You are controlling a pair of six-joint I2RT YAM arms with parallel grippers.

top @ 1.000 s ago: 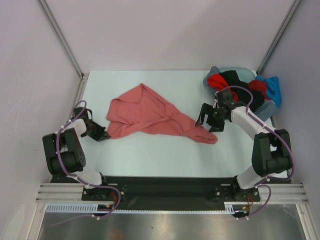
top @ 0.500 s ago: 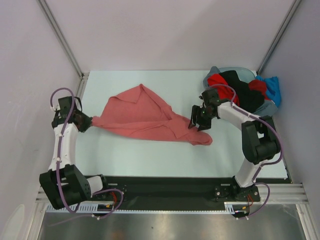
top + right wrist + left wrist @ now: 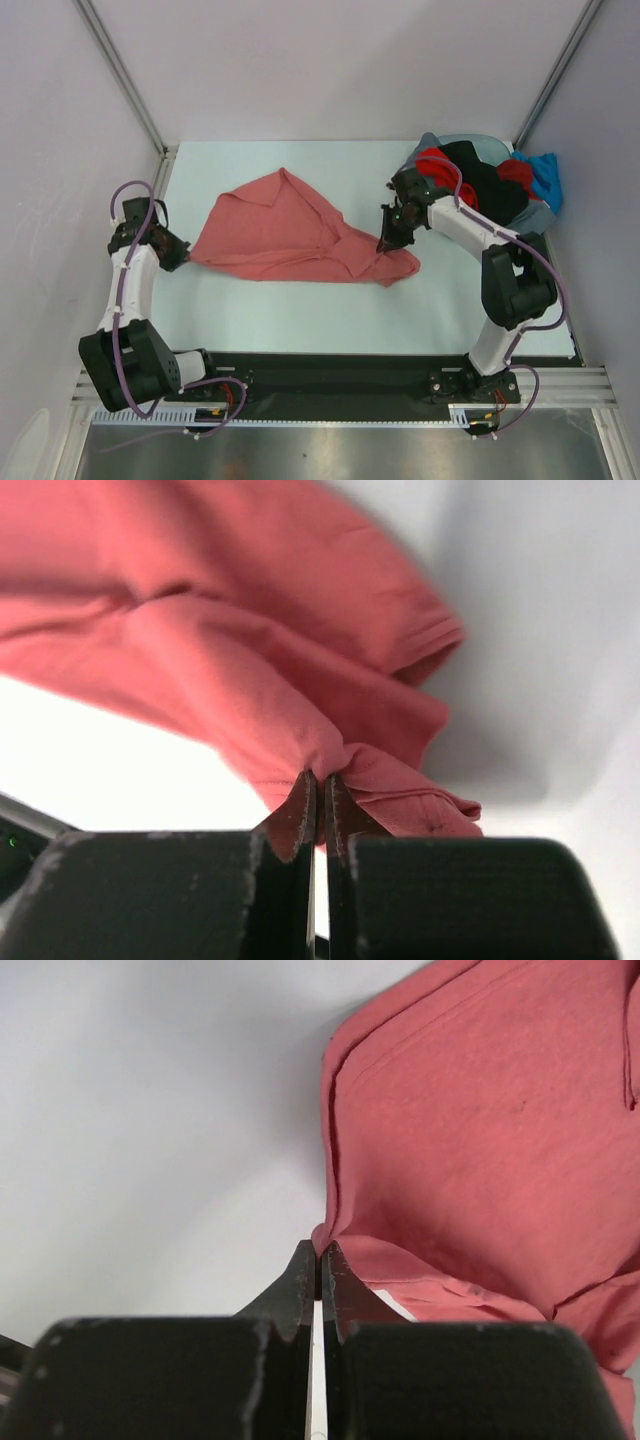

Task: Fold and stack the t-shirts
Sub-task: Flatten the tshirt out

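The left gripper is found closed to a hairline gap on a thin edge of the salmon-red t-shirt, near the left edge of the table. The right gripper is likewise pinched tight on a bunched fold at the garment's opposite end, right of the middle. Between the two grippers the shirt is spread crumpled and roughly triangular, peaked towards the far edge, and appears to lie on the surface. The remaining t-shirts, red, black and blue, are heaped unfolded in the basin at the far right corner. Two risks are judged: only a narrow bite of cloth is held on the left, so tension could pull it free; and several layers are gathered on the right, so the shirt may be laid out twisted rather than flat. Which part of the garment each gripper holds cannot be determined, collar and sleeves being lost in the folds, and the number of shirts in the heap is not discernible.
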